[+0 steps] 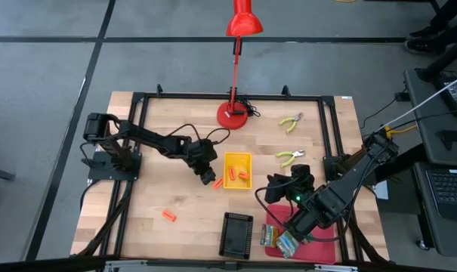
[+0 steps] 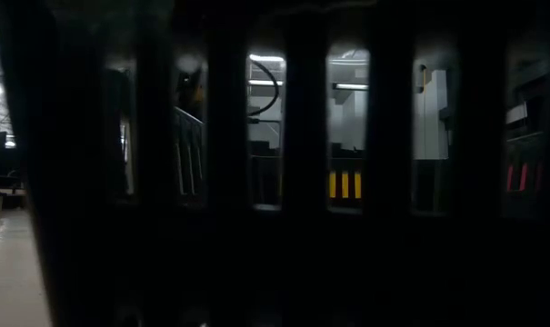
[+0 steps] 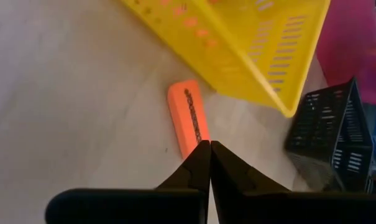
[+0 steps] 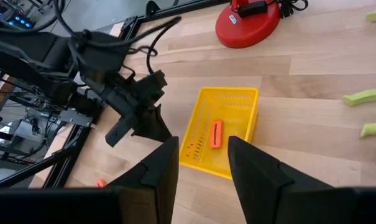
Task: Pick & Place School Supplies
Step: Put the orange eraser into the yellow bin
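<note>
The tray [image 1: 238, 169] sits mid-table with sticks [image 1: 242, 175] in it and another stick [image 1: 218, 182] just beside its left wall; the lamp base [image 1: 233, 115] stands behind it; two pliers [image 1: 291, 121] lie to its right; a lone stick [image 1: 168, 216] lies front-left.

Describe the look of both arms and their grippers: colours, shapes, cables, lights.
Both arms are dark, jointed links on black bases at the table's sides. The left arm carries a looping black cable near its wrist; its gripper has two matte black fingers tapering to thin points. The right arm shows a small green light near its wrist; its gripper has broad, flat, wedge-shaped black fingers.
</note>
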Controlling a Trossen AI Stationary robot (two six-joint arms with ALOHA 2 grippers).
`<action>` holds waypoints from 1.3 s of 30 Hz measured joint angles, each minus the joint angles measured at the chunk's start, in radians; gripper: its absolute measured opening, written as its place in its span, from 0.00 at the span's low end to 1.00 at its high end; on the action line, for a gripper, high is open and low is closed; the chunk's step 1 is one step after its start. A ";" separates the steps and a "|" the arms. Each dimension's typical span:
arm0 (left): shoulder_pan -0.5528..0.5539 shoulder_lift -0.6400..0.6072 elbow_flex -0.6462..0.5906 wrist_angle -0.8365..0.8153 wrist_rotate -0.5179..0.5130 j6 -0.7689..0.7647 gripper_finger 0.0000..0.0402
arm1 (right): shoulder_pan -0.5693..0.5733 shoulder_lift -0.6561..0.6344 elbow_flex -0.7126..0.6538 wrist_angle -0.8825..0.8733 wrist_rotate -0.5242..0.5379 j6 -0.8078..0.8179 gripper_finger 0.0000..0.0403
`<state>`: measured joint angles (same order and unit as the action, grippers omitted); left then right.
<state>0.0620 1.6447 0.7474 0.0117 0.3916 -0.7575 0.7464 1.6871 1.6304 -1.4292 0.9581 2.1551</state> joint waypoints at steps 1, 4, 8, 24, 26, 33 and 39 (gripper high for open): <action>0.000 0.000 -0.007 0.008 0.004 -0.007 0.01 | 0.000 0.000 0.000 0.000 0.000 0.000 0.36; 0.004 0.006 -0.011 0.022 0.011 -0.008 0.00 | 0.000 0.000 0.000 0.000 0.004 0.001 0.36; 0.004 0.020 -0.012 0.034 0.011 -0.013 0.00 | 0.000 0.000 0.000 0.000 0.018 0.003 0.36; -0.022 0.064 -0.008 0.095 -0.019 -0.056 0.00 | 0.000 0.000 0.000 0.004 0.021 0.006 0.36; -0.023 0.064 -0.008 0.097 -0.019 -0.060 0.00 | 0.000 0.000 0.000 0.004 0.021 0.006 0.36; -0.037 0.064 -0.008 0.097 -0.044 -0.069 0.00 | 0.000 0.000 0.000 -0.002 0.021 0.003 0.36; -0.068 0.064 -0.008 0.097 -0.108 -0.073 0.00 | 0.000 0.000 0.000 -0.008 0.021 0.003 0.36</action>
<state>-0.0064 1.7088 0.7399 0.1086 0.2838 -0.8304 0.7460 1.6871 1.6306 -1.4370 0.9794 2.1577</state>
